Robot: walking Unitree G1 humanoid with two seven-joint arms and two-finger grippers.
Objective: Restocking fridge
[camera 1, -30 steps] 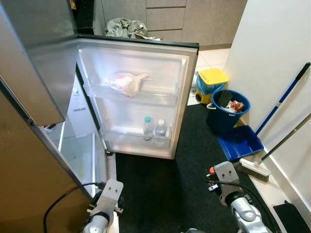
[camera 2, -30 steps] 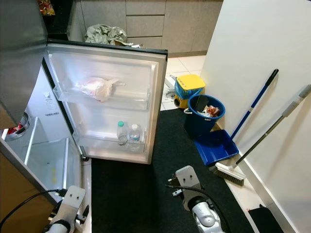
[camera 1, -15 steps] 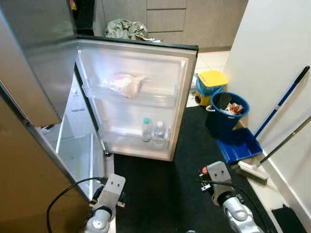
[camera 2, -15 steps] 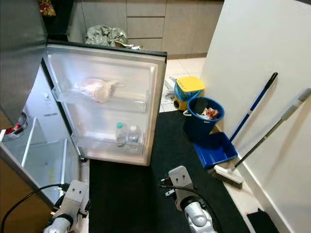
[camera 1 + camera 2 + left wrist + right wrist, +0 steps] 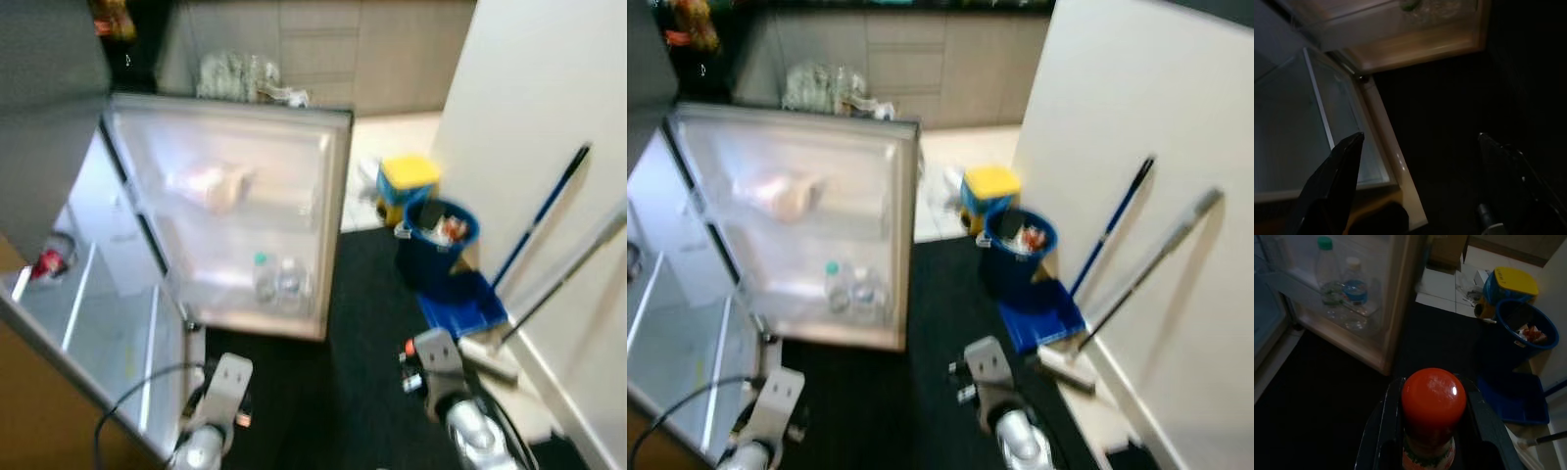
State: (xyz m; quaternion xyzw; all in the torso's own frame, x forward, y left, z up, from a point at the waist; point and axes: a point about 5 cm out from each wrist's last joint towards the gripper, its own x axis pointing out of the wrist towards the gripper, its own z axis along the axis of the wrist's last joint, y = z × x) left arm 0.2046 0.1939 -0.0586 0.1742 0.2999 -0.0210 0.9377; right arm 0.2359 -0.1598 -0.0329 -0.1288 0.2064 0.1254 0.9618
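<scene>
The fridge door (image 5: 235, 215) stands wide open. Its lower shelf holds two water bottles (image 5: 277, 284), one green-capped (image 5: 1327, 274), and a white bag (image 5: 211, 184) lies on the upper shelf. My right gripper (image 5: 1434, 431) is shut on a bottle with a red cap (image 5: 1433, 396), held low over the black mat a little right of the door. The right arm (image 5: 436, 362) shows at the bottom of the eye views. My left gripper (image 5: 1420, 139) hangs open over the mat by the fridge's lower edge, nothing between its fingers. The left arm (image 5: 220, 392) is beside the fridge body.
A glass shelf (image 5: 88, 323) inside the fridge carries a red item (image 5: 49, 262). To the right stand a blue bucket (image 5: 437, 235), a yellow container (image 5: 409, 176), a blue dustpan (image 5: 462, 304) and broom handles (image 5: 549, 220) leaning on the white wall. The black mat (image 5: 362, 372) covers the floor.
The whole picture has shifted left and blurred, so the camera has moved. The fridge and the bottles keep their places relative to each other, but both arms have moved relative to them.
</scene>
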